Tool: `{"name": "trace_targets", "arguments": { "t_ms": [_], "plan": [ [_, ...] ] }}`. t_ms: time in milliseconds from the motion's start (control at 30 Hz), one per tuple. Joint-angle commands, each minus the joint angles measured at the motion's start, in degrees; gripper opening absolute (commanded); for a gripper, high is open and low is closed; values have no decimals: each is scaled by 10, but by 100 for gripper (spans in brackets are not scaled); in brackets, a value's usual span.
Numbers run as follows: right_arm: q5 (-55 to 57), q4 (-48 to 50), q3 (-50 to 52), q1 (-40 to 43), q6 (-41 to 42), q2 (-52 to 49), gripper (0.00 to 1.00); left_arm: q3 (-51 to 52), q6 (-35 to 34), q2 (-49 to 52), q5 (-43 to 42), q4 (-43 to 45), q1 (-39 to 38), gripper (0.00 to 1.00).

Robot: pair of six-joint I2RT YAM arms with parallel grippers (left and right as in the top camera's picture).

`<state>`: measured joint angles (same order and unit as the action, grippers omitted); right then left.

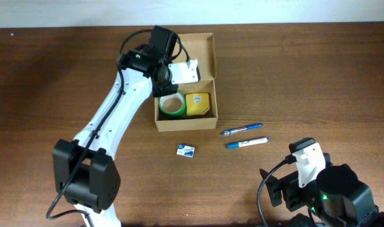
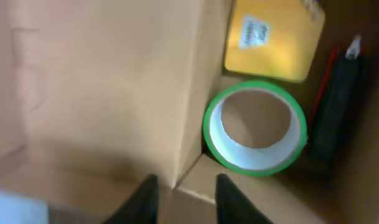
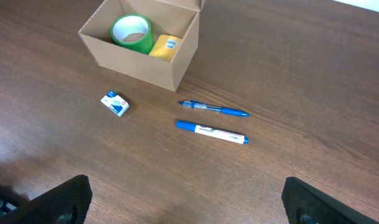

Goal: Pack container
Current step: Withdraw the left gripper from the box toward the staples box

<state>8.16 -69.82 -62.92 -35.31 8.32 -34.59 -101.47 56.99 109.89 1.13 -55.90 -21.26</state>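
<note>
The tan cardboard container (image 1: 209,63) stands open at the back centre, its flap lid laid back. Inside it are a green tape roll (image 1: 173,105) and a yellow packet (image 1: 198,104). My left gripper (image 1: 161,85) hangs over the box's left side. In the left wrist view its nearly closed, empty fingers (image 2: 184,199) straddle an inner cardboard wall edge (image 2: 189,112), with the tape roll (image 2: 254,127), the yellow packet (image 2: 273,40) and a dark item (image 2: 335,106) beyond. My right gripper (image 3: 189,205) is wide open and empty above bare table.
On the table in front of the box lie a small white-and-blue box (image 1: 186,150), a blue pen (image 1: 242,129) and a blue-capped marker (image 1: 247,142). The right arm (image 1: 321,186) sits at the front right. The left arm's base (image 1: 84,176) is at the front left.
</note>
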Motion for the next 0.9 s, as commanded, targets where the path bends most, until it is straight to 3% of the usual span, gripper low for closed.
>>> {"name": "trace_targets", "arguments": {
  "t_ms": [0, 67, 133, 200, 300, 667, 867],
  "plan": [
    [11, 2, 2, -3, -4, 4, 99, -49, -127, -1, -33, -24, 2, 13],
    [11, 2, 2, -3, -4, 4, 99, -68, -198, -2, -35, -38, 2, 13],
    [11, 2, 2, -3, -4, 4, 99, -77, -269, -4, -35, -49, 2, 2],
    [11, 2, 2, -3, -4, 4, 99, -78, -370, -12, -35, -59, 2, 2],
    [11, 2, 2, -3, -4, 4, 99, -78, -423, -30, -45, -80, 2, 2],
    [11, 2, 2, -3, -4, 4, 99, -69, -442, -225, -92, -165, 0, 2],
    [11, 2, 2, -3, -4, 4, 99, 20, -442, -349, -93, -184, 0, 2]
  ]
}}
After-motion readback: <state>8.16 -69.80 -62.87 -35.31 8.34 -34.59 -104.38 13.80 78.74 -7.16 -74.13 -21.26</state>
